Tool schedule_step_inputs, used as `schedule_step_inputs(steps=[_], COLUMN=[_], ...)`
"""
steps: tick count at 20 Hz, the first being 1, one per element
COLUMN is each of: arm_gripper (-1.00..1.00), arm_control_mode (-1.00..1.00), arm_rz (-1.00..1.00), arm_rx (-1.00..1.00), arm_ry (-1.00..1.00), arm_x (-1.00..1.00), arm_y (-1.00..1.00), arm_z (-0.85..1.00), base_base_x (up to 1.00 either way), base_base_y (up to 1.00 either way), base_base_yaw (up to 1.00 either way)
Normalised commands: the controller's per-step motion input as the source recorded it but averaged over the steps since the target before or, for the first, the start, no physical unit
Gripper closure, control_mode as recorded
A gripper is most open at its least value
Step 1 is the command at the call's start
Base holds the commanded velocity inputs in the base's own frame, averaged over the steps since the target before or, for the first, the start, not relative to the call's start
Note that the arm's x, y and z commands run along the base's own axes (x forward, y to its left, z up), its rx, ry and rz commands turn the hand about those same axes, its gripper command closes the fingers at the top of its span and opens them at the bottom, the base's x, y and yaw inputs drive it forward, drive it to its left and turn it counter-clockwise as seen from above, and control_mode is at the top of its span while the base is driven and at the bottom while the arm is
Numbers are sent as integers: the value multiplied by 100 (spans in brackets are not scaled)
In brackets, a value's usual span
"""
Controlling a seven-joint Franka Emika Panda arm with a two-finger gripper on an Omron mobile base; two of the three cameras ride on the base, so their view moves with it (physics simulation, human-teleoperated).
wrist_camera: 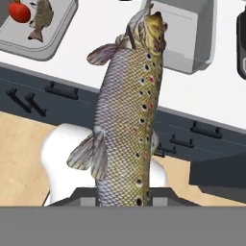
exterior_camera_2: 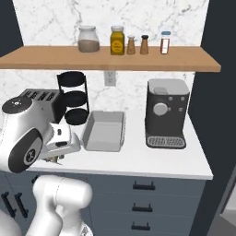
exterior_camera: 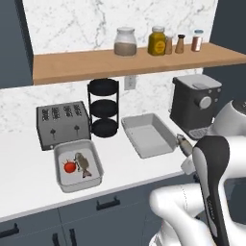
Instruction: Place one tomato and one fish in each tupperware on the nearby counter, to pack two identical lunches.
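the gripper (wrist_camera: pixel 126 198) was pinching a speckled olive-brown fish (wrist_camera: pixel 129 110) by its tail end, the body running up the hand view with the head at the top, above the front edge of the white counter (wrist_camera: pixel 202 96). in the left base view the held fish (exterior_camera: pixel 183 144) showed as a small mottled shape at the counter's front edge, just right of the empty tray (exterior_camera: pixel 149 134) and in front of the dark coffee machine (exterior_camera: pixel 196 104); the white arm (exterior_camera: pixel 211 182) rose below it. the near tray (exterior_camera: pixel 77 166) sat further left on the counter (exterior_camera: pixel 24 178), in front of the grey toaster (exterior_camera: pixel 63 125), and held a red tomato (exterior_camera: pixel 70 166) with a second fish (exterior_camera: pixel 83 164) lying just beside it on the right. a black three-tier stand (exterior_camera: pixel 104 108) stood between the toaster and the empty tray. in the right base view the empty tray (exterior_camera_2: pixel 104 130) lay left of the coffee machine (exterior_camera_2: pixel 167 113), with the arm's white housing (exterior_camera_2: pixel 27 138) close to its left side. a wooden shelf (exterior_camera_2: pixel 110 62) above carried jars (exterior_camera_2: pixel 88 39) and small bottles (exterior_camera_2: pixel 138 44). dark cabinets with black handles (wrist_camera: pixel 206 129) ran under the counter.
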Motion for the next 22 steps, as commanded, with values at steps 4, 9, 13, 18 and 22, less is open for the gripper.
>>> schedule_step_inputs(steps=[4,9,13,18,22], arm_gripper=[100,100,100,100,100], arm_control_mode=[100,100,100,-100,-100], arm_rz=[0,0,0,0,0], arm_rx=[0,0,0,0,1], arm_ry=[0,0,0,0,0], arm_x=[0,0,0,48,66], arm_y=[0,0,0,0,-5], arm_z=[0,0,0,-10,-35], base_base_x=[47,37,42,10,0], base_base_y=[-7,0,1,0,0], base_base_yaw=[0,0,0,0,0])
